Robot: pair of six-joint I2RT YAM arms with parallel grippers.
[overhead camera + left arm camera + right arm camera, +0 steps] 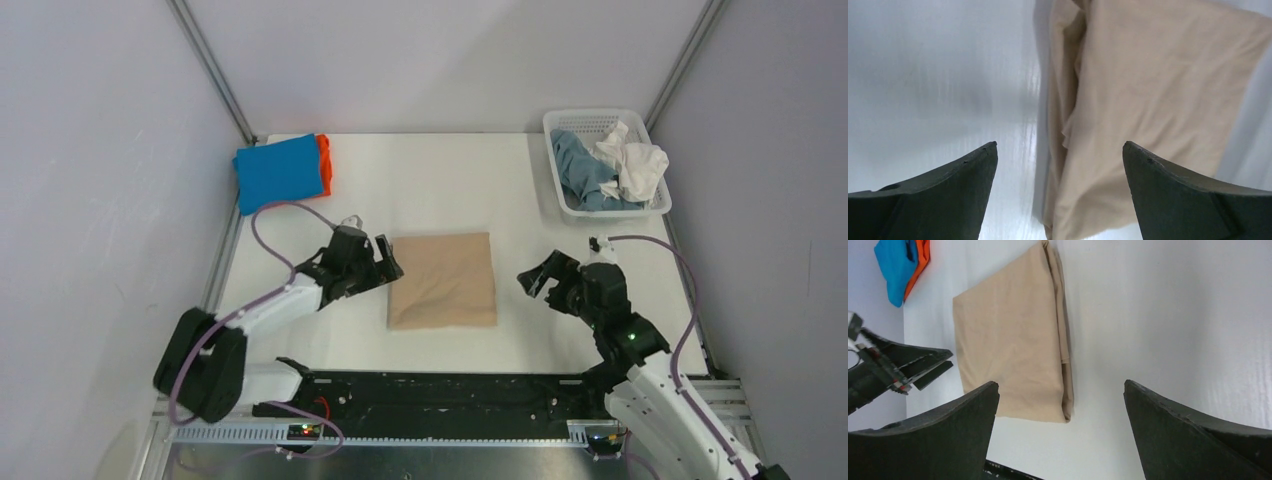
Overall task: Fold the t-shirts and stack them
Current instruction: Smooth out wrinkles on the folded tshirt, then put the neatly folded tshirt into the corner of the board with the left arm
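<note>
Beige t-shirt [443, 280] lies folded flat, roughly square.

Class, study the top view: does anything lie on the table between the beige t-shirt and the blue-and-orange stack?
Nothing visible does: only bare table lies between the beige t-shirt and the blue t-shirt on the orange t-shirt. The open left hand sits at the beige shirt's left edge, beside that path.

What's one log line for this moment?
left claw open, beside folded beige t-shirt | right claw open, empty | blue t-shirt atop orange t-shirt | white t-shirt, grey-blue t-shirt in basket
</note>
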